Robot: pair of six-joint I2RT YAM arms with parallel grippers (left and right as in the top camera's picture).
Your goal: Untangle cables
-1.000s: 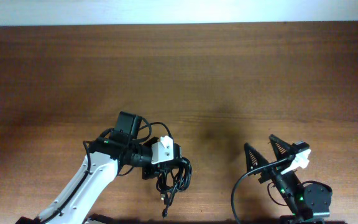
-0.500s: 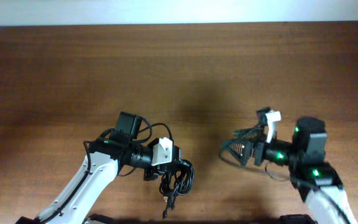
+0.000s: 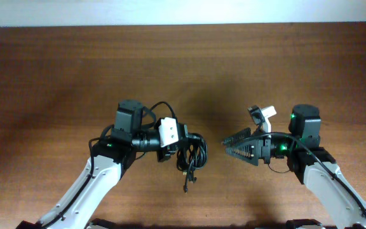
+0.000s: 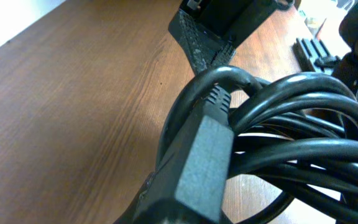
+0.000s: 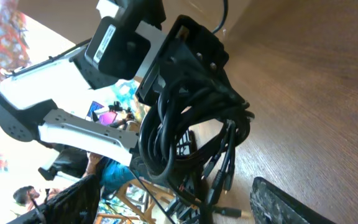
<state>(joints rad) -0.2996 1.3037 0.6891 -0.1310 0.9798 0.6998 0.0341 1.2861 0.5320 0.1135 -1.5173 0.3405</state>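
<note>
Several cables (image 3: 194, 154) (bunched) in left gripper (image 3: 182, 145) | right gripper (image 3: 226, 145) agape, empty

Black cables (image 3: 194, 154), glossy. Table (image 3: 56, 76) reddish-brown with streaky wood grain. Left arm (image 3: 84, 187) white with black joints. Right arm (image 3: 335, 191) likewise, with small green lights (image 3: 293, 117).

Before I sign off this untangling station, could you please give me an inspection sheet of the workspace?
Surface: brown wood-grain table.
Job's things: cables bunched in one coiled black bundle, a plug end dangling below.
Clutter: nothing seen.
Grippers: left gripper shut on the cables; right gripper open, empty, facing the bundle.
Cables: a thicker black arm wire loops over the left wrist.
Surroundings: white wall along the far edge.
</note>
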